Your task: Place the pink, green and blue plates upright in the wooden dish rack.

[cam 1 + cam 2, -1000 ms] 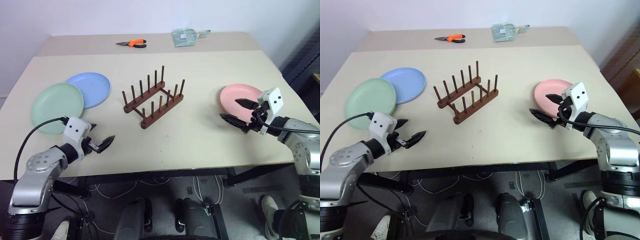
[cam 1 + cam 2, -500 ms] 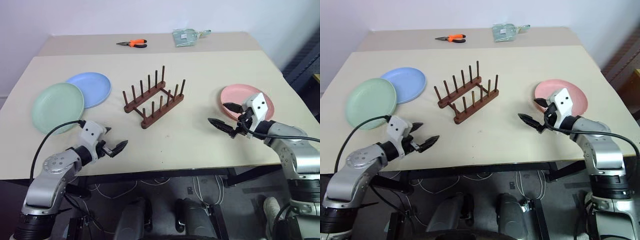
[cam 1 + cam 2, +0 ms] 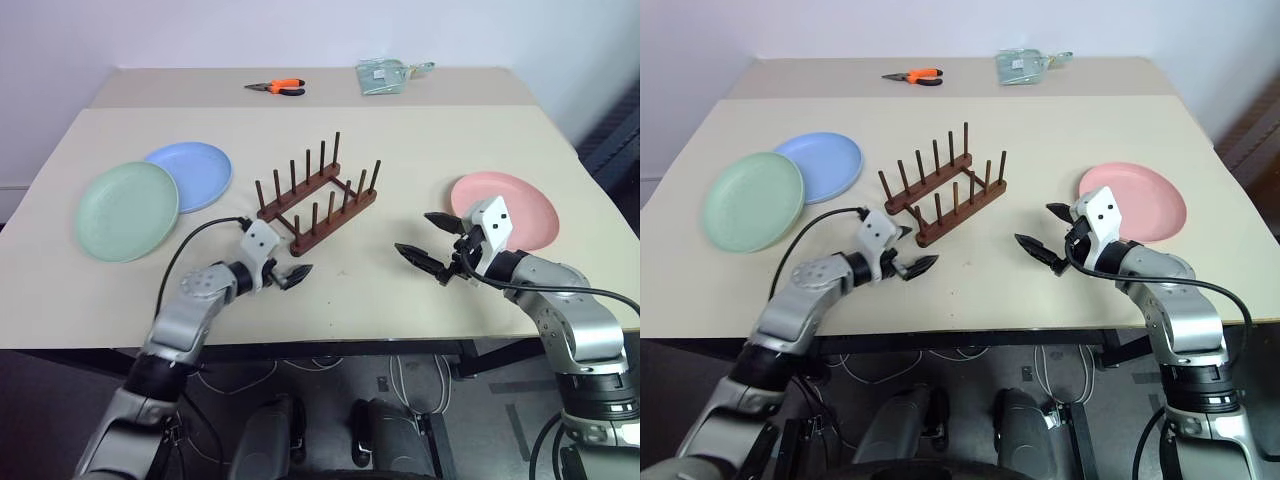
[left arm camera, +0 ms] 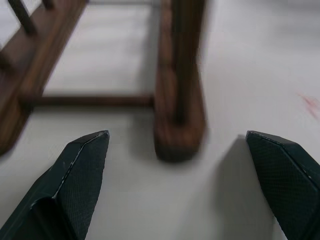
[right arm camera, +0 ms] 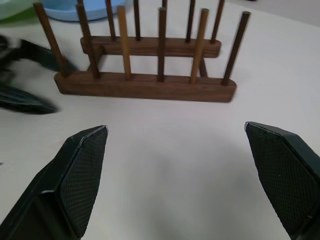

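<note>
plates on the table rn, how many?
3, none seemingly hidden. Round pale green plate at the left, light blue plate beside and partly under it, salmon pink plate at the right.

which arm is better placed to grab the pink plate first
Right. The open right gripper hangs just beside the pink plate; the open left gripper sits at the wooden dish rack's near end, farther away.

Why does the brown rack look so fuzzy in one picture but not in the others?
In the left wrist view the wooden dish rack sits very close and looks smeared and soft. In the right wrist view it is farther off and its pegs look crisp, while the left tool is blurred. In the left eye view the rack looks sharp.
</note>
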`<state>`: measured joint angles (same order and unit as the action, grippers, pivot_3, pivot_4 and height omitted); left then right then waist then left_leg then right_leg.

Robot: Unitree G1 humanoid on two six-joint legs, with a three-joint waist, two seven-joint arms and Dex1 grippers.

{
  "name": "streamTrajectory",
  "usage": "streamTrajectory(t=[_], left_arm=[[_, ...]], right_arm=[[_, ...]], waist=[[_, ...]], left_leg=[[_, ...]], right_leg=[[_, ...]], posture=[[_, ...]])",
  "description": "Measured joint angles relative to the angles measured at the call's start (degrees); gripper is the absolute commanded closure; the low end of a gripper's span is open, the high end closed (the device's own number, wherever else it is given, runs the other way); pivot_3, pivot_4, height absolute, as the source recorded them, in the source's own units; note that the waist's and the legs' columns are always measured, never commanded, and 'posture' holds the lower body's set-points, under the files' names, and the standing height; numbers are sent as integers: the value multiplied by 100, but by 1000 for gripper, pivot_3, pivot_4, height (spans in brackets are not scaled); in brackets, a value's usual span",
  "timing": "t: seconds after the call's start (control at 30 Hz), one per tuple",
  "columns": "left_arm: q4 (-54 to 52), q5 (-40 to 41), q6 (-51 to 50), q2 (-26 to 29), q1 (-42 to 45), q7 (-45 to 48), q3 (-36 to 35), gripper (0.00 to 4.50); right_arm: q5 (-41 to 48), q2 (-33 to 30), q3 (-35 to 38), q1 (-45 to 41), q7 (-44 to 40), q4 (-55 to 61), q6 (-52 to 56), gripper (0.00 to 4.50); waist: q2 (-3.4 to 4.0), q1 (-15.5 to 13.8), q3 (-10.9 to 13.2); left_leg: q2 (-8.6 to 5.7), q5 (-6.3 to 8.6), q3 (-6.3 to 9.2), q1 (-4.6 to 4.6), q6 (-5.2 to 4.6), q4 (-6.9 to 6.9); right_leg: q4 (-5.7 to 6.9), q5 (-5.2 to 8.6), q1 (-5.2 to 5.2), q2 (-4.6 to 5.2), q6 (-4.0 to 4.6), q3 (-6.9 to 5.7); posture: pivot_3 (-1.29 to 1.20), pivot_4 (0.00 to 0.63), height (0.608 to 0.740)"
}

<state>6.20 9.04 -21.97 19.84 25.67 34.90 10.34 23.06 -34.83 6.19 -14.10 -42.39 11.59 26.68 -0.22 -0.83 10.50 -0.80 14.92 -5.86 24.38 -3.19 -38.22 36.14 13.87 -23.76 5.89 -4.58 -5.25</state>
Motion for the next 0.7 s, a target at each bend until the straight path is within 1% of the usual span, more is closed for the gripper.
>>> streamTrajectory(t=[0.03,0.23,0.33,0.43,0.53,0.6,0.67,0.7], left_arm=[[103,-16,55,-38,58,5,1,820],[376,-73,368,-53,167,469,36,3748],[397,-97,492,43,230,917,202,3738],[582,-179,855,150,429,1643,578,3738],[1061,-348,1371,119,759,2165,920,3738],[1593,-428,1691,51,1095,2346,980,3738],[2022,-465,1875,-19,1351,2447,973,2701],[2181,-472,1918,-31,1440,2452,959,2272]], right_arm=[[-24,0,0,44,19,7,0,0],[-43,-3,66,336,160,207,-4,0],[-35,-19,153,486,179,353,5,0],[-27,-219,198,715,102,472,63,0],[-35,-297,289,814,106,495,75,0],[-36,-299,342,854,144,513,74,0],[-37,-300,367,912,171,560,74,0],[-38,-300,368,943,182,600,74,0]], waist=[[0,1,0],[3,-3,-2],[4,-5,-4],[4,-19,-4],[4,1,-4],[4,3,-4],[3,5,-4],[3,6,-4]], left_leg=[[0,0,0,0,0,0],[0,0,1,-1,0,-3],[0,0,2,-2,0,-3],[-1,1,2,-1,-2,-4],[0,1,2,-2,-2,-4],[1,0,3,-1,-2,-4],[0,2,3,-1,-4,-5],[0,2,3,-1,-5,-6]], right_leg=[[1,0,0,0,0,0],[0,0,2,-1,-1,-1],[0,0,4,-1,-1,-1],[-2,0,5,0,-1,-3],[-1,0,3,0,0,-3],[-1,0,3,-1,0,-3],[-2,0,4,-1,-1,-3],[-2,0,4,-1,-1,-3]], posture=[[0,150,740],[0,150,740],[0,150,740],[0,150,740],[0,150,740],[0,150,740],[0,150,740],[0,150,740]])
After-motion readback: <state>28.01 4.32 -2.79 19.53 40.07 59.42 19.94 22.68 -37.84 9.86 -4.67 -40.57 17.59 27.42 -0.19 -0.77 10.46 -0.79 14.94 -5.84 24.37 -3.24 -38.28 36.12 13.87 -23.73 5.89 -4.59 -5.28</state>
